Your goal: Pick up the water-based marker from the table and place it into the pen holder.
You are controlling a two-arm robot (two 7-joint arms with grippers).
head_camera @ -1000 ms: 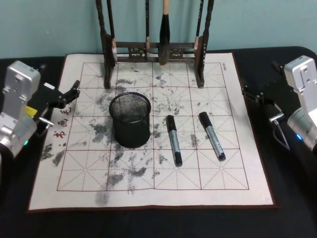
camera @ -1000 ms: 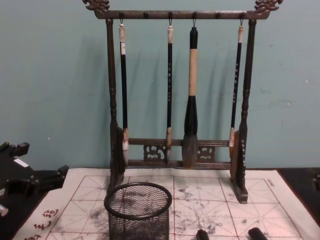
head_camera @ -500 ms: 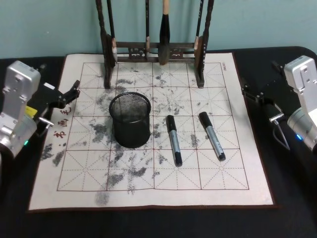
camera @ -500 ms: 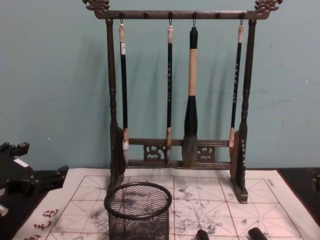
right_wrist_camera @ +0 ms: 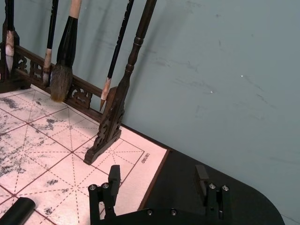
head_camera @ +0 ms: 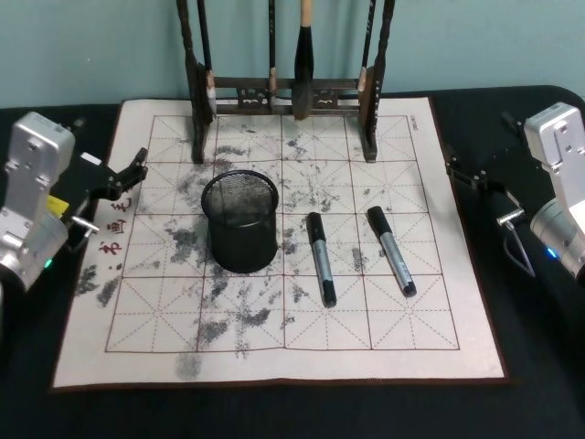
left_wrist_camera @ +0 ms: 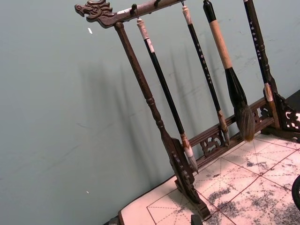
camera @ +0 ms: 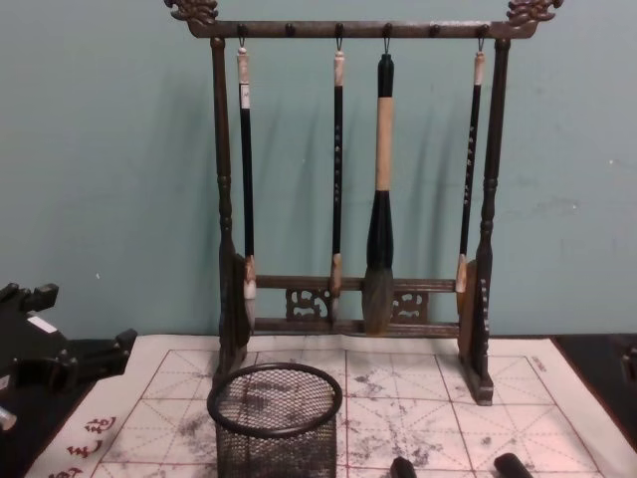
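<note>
Two black-and-grey water-based markers lie on the ink-stained mat, one (head_camera: 321,259) in the middle and one (head_camera: 391,251) to its right; their caps (camera: 402,466) (camera: 513,464) peek up in the chest view. The pen holder (head_camera: 240,222) (camera: 276,418), a round black mesh cup, stands upright just left of them. My left gripper (head_camera: 131,171) (camera: 75,329) hovers open at the mat's left edge, apart from the cup. My right gripper (head_camera: 460,172) (right_wrist_camera: 157,177) is open beyond the mat's right edge, holding nothing, with a marker cap (right_wrist_camera: 16,211) off to its left.
A tall dark wooden brush rack (head_camera: 288,87) (camera: 353,199) with several hanging brushes stands at the back of the gridded mat (head_camera: 274,338). Black tabletop (head_camera: 539,347) surrounds the mat, and a teal wall rises behind.
</note>
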